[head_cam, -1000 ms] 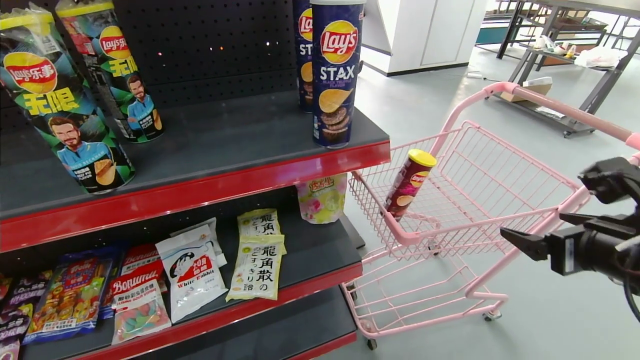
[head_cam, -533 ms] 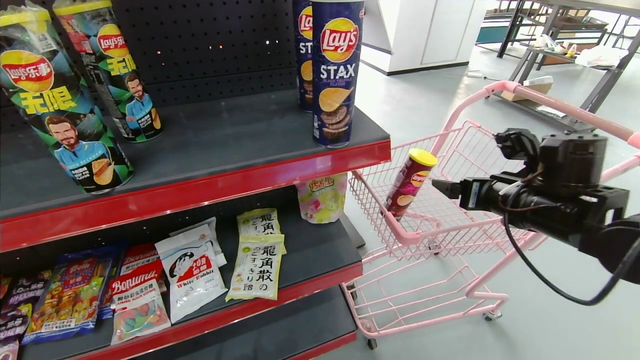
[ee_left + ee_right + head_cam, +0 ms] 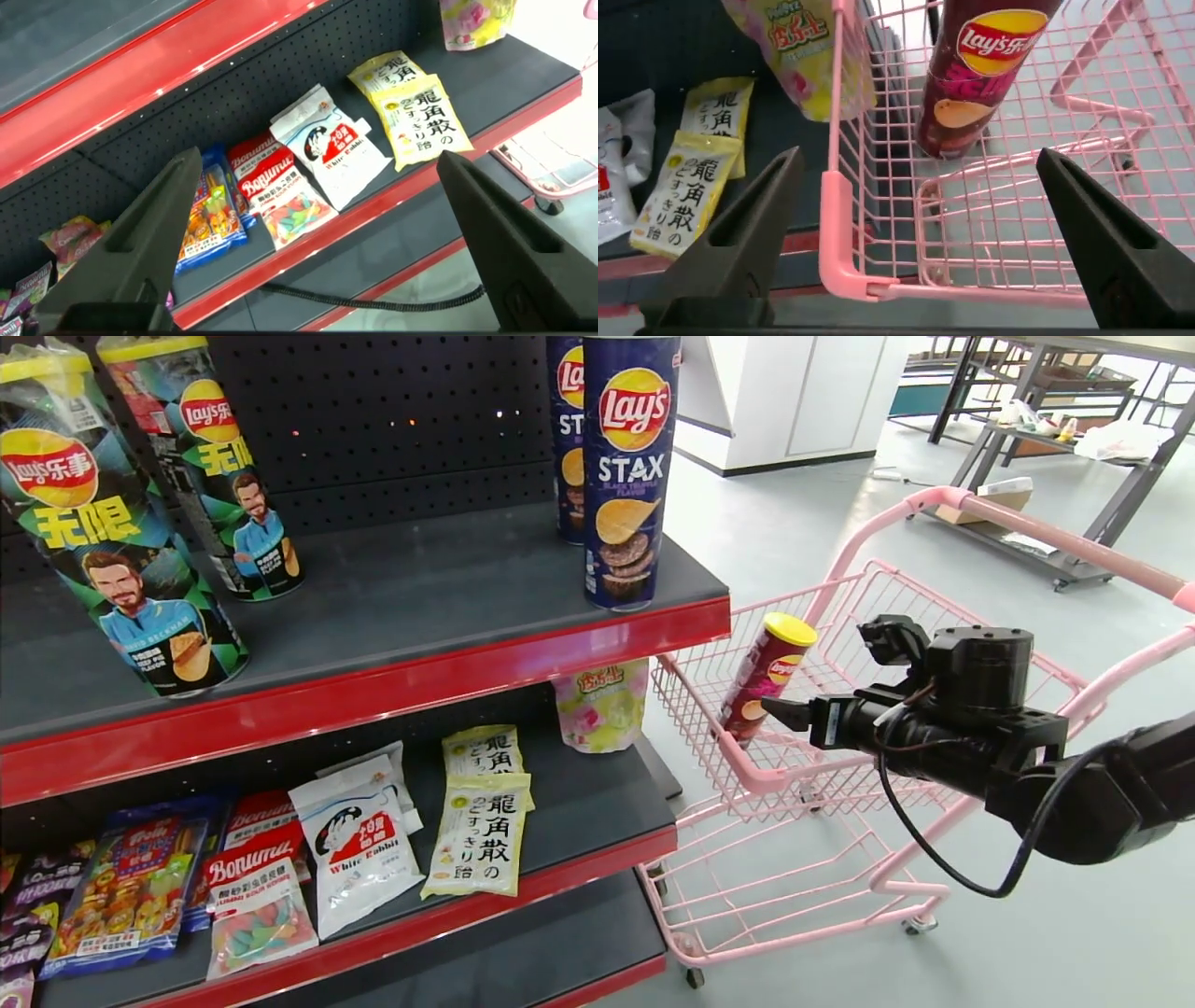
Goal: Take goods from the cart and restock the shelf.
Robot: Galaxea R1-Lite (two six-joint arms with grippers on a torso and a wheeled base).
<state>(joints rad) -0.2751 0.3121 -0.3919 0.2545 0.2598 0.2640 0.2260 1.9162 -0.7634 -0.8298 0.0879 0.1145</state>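
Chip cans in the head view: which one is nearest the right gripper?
The maroon, yellow-lidded can leaning in the pink cart; the others stand upright on the top shelf.

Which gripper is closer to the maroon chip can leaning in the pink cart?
Right. The right gripper sits just beside the maroon chip can, fingers open. The left gripper is off at the lower shelf, facing the snack bags.

Top of the red chip can [image 3: 985, 75] cut by the edge, blue cans [image 3: 630, 476] cropped above, leftmost snack bags [image 3: 23, 915] partly cropped
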